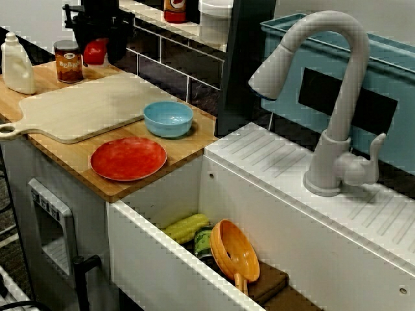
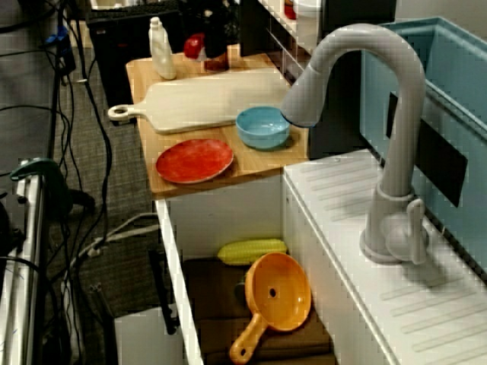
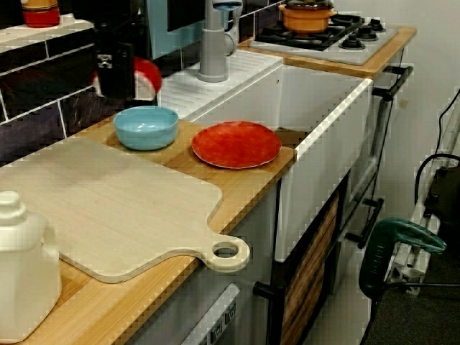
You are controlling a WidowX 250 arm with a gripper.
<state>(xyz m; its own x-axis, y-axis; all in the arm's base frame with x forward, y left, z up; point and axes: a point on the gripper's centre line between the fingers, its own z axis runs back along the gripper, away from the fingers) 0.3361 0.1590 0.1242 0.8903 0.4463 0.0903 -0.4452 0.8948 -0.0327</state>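
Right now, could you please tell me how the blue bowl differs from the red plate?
The bowl is light blue and deep; the plate is red and nearly flat. The plate is wider than the bowl. Both are round, empty and upright on the wooden counter.

Gripper (image 1: 98, 45) is black and bulky and hangs pointing straight down, wrist vertical. In the view from the side its upper body is cut by the top edge, and the arm is out of frame. In the low view from the opposite end it shows as an upright dark block. Too dark in the view from above. Jaws low; their gap is unreadable.
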